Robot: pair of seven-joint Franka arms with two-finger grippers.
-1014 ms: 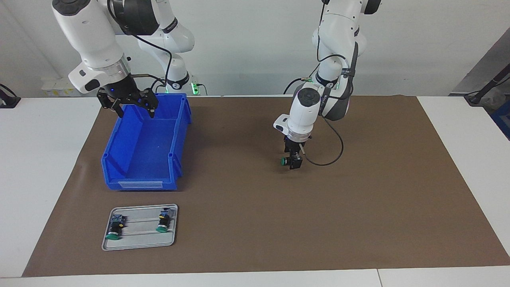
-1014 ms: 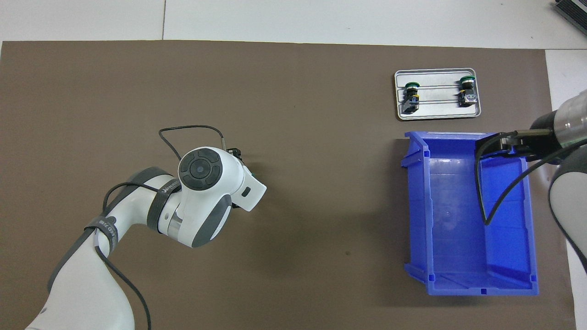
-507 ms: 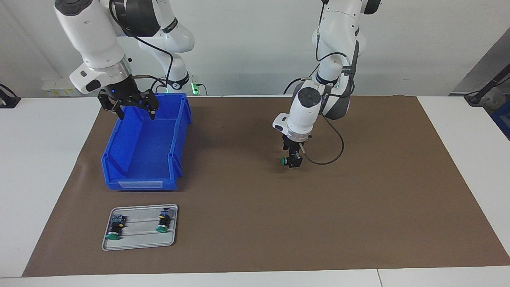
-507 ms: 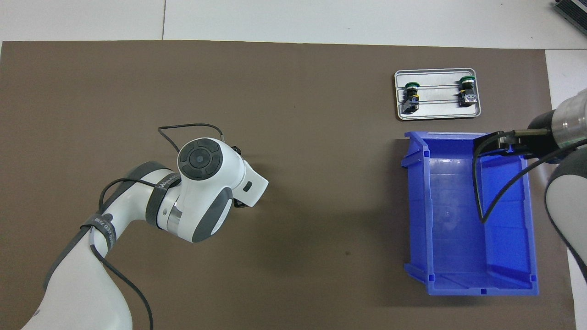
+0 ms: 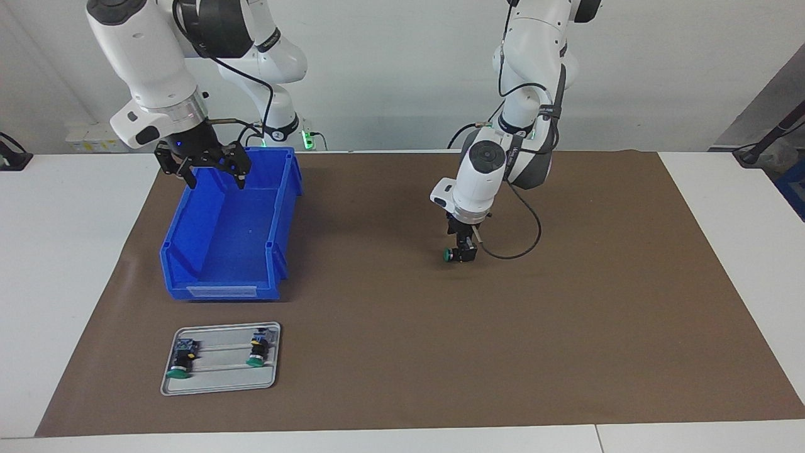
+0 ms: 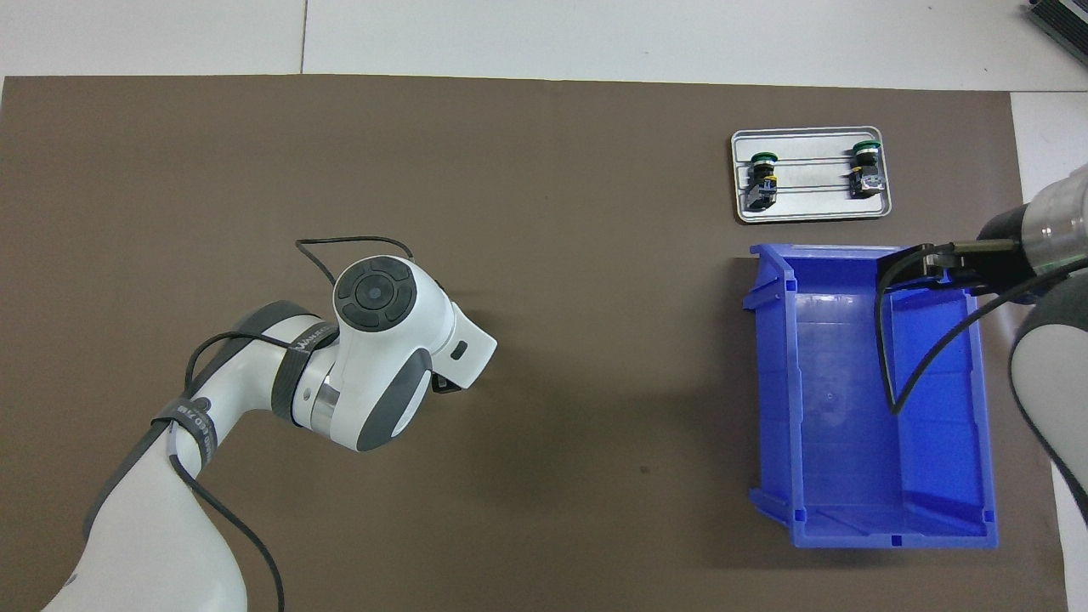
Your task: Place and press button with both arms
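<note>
Left gripper [image 5: 463, 253], centre-right of the facing frame, clamps the button [image 5: 450, 254] low over the brown mat [image 5: 566, 314]; right gripper [image 5: 211, 171], jaws wide, hangs over the blue bin [image 5: 188, 251] at upper left. Overhead, the left arm's wrist hides the button, so a tilted set-down could let it roll.

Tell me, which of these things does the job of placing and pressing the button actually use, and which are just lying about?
In use:
- button, gripped by the left gripper low over the brown mat
- right gripper, open, waiting over the blue bin

Lying about:
- blue bin, nothing in it
- metal tray with two spare buttons
</note>
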